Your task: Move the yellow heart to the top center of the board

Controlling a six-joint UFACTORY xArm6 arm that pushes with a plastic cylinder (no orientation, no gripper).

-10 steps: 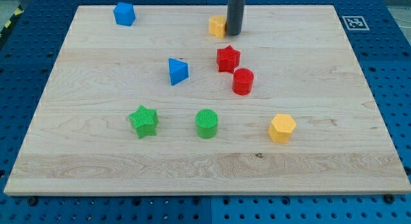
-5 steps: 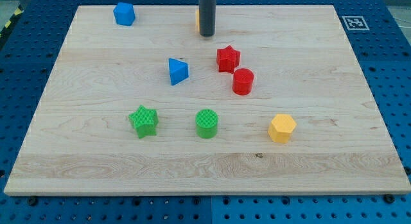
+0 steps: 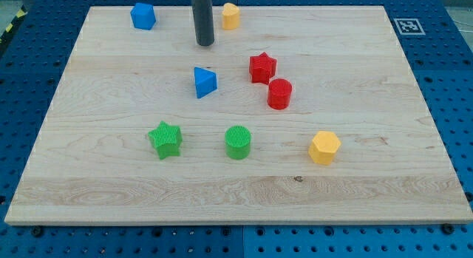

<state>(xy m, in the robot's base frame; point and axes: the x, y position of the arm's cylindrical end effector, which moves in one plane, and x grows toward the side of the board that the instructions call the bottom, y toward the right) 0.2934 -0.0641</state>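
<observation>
The yellow heart [image 3: 230, 15] sits near the view's top edge of the wooden board [image 3: 111, 177], about at its centre. My tip [image 3: 205, 43] rests on the board a little to the left of and below the heart, apart from it. The blue triangle [image 3: 205, 81] lies below my tip. The rod rises out of the view's top.
A blue block [image 3: 143, 15] sits at the top left. A red star [image 3: 261, 67] and a red cylinder [image 3: 279, 94] lie right of centre. A green star [image 3: 165, 139], a green cylinder [image 3: 238, 142] and a yellow hexagon [image 3: 324, 148] lie lower down.
My tip has moved left from the heart's right side to its left. The yellow heart has shifted left and up toward the top edge.
</observation>
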